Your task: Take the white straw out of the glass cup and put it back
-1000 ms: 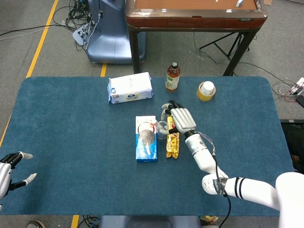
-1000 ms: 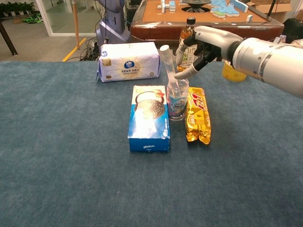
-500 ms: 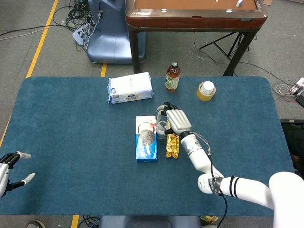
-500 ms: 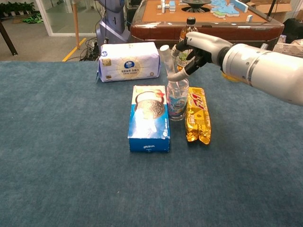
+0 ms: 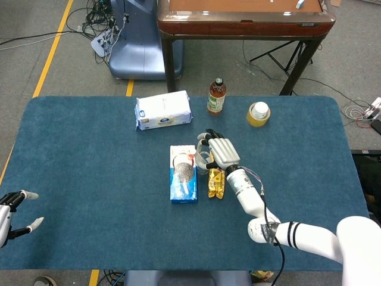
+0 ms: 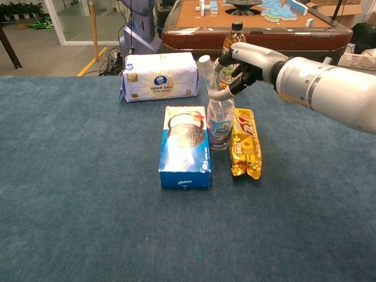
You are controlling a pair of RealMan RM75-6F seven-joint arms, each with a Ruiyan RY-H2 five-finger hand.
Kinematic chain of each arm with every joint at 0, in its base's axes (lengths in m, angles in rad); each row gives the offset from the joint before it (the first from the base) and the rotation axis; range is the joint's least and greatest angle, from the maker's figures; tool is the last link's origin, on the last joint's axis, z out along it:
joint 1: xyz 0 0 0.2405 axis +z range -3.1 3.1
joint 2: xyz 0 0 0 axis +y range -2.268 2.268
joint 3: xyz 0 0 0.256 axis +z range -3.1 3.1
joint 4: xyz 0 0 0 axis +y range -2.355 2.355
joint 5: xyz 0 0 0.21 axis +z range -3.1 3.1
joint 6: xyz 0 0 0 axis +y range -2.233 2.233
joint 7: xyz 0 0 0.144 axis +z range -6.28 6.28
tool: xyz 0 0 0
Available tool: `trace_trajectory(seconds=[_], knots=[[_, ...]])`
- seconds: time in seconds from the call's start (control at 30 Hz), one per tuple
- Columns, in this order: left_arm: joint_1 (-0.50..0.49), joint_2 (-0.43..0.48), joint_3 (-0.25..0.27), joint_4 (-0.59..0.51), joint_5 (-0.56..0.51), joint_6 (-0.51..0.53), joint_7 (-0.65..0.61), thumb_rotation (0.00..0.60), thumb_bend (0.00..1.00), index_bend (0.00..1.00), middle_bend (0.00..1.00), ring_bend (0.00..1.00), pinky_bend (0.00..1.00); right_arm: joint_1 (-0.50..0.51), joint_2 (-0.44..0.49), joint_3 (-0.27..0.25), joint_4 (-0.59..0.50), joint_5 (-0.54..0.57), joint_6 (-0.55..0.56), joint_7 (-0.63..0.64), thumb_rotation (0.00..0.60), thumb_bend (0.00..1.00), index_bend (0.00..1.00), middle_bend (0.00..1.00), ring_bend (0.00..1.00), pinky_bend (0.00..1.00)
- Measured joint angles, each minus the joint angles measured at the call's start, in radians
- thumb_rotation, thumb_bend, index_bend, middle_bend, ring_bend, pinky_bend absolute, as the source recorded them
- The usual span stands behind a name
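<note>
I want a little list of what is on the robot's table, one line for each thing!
straw: white straw stands in the glass cup
right hand: right hand is at the straw's top; grip unclear
left hand: left hand at the table's edge, holding nothing
beside cup: blue cookie box and gold snack bag
behind: white pack, bottle, yellow jar

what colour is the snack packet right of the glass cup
Gold with red lettering, the snack packet shows best in the chest view.

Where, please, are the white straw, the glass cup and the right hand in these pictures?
white straw [image 6: 205,69], chest view, upper part above the rim.
glass cup [image 6: 220,126], chest view, printed side wall.
right hand [image 6: 247,60], chest view, back of the hand.
</note>
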Motion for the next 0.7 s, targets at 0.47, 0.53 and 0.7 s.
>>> trace_trajectory(seconds=[0.47,0.53,0.7], knots=[[-0.001,0.0,0.001,-0.003,-0.001,-0.004,0.006,0.6,0.16,0.4,0.41,0.35,0.52,-0.014,0.014,0.003,-0.025,-0.017,0.018,0.002,0.6,0.39,0.57,0.24,0.09,0.15],[-0.001,0.0,0.001,-0.004,-0.001,-0.005,0.006,0.6,0.16,0.4,0.41,0.35,0.52,-0.017,0.017,0.004,-0.031,-0.022,0.023,0.003,0.6,0.4,0.57,0.24,0.09,0.15],[-0.002,0.0,0.001,-0.005,-0.002,-0.009,0.013,0.6,0.16,0.4,0.41,0.35,0.52,-0.029,0.037,0.006,-0.063,-0.038,0.044,0.004,0.6,0.41,0.58,0.25,0.09,0.15]])
